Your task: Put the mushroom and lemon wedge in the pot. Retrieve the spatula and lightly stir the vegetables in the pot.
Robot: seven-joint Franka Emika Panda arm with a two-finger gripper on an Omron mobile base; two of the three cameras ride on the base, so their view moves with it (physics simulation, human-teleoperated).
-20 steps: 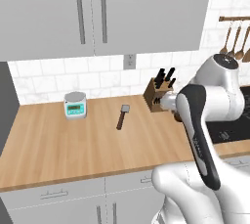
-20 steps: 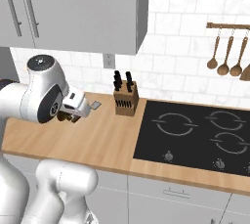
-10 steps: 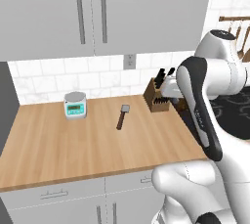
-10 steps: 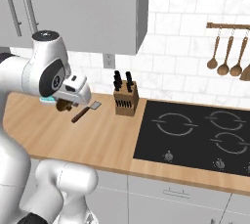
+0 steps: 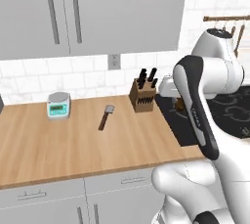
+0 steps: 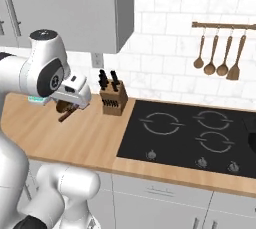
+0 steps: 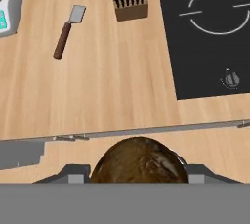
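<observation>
1. Since a second ago, the gripper (image 6: 64,106) has swung from low over the counter, left of the knife block (image 6: 113,100), up and toward the hob side; the spatula (image 5: 106,117) lies where it lay.
2. In the hand view a rounded brown cap, the mushroom (image 7: 139,163), sits between the dark finger tips, so the pincer is closed on it at a middling spread.
3. By my reading, the step in hand is carrying the mushroom to the pot. The pot and the lemon wedge cannot be located from here.
4. Next, I judge, the arm must travel on past the knife block, over the hob (image 6: 190,133), find the pot, and release above it.
5. Left of the knife block on the wooden counter (image 5: 58,145): the spatula just beside it, blade toward the wall, then the small kitchen scale (image 5: 58,105) farther left.
6. Right of the knife block, above the hob, wooden spoons (image 6: 217,54) hang on a rail.
7. Standing upright at the hob's edge, the knife block is the one obstacle on the crossing path.
</observation>
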